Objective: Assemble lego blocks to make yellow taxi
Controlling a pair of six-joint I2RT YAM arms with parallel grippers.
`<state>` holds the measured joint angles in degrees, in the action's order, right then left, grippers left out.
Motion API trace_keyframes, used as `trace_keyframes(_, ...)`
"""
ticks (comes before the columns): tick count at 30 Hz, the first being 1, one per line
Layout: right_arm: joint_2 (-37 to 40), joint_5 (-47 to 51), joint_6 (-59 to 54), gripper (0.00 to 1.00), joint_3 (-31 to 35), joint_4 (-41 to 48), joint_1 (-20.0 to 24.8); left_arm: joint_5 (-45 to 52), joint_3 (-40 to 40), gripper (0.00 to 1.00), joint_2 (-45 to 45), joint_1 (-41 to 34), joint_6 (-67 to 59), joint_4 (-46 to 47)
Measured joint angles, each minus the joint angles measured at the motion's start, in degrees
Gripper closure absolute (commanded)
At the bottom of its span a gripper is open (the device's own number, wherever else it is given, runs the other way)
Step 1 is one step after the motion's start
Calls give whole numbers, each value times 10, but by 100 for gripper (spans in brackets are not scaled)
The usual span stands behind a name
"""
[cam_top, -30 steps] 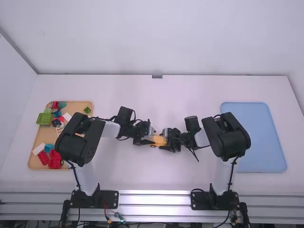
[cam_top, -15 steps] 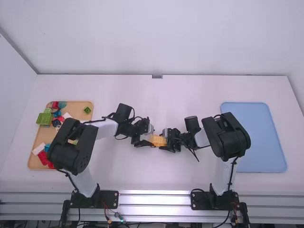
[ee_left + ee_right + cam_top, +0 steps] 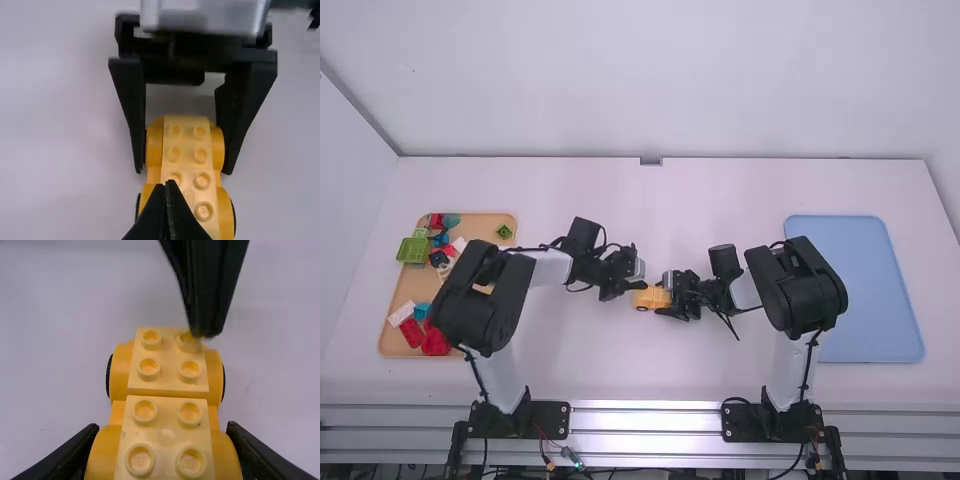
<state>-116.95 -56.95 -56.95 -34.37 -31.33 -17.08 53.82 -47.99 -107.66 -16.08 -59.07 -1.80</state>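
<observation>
Yellow bricks (image 3: 167, 412) sat on the wheeled taxi (image 3: 647, 300) just below the high view's centre, right gripper (image 3: 164, 429) clamped on it, left gripper (image 3: 169, 184) closed over its free end, and we judged assembly nearly done, bar pressing.

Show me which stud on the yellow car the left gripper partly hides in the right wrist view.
This stud, in the pair farthest from the right gripper; the left gripper's tips overlap it, while its partner stud shows whole.
</observation>
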Motion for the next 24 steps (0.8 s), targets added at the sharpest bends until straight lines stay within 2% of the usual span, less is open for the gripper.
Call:
trace_keyframes(5,0,-2,-1,37,0,1,0,28,-4,98,-24,0,8,-16)
trace_keyframes(13,0,-14,0,39,3,9,-2,36,-19,99,-31,-2,-34,43)
trace_keyframes(24,0,-12,10,37,3,6,1,27,-18,99,-30,-3,-25,29)
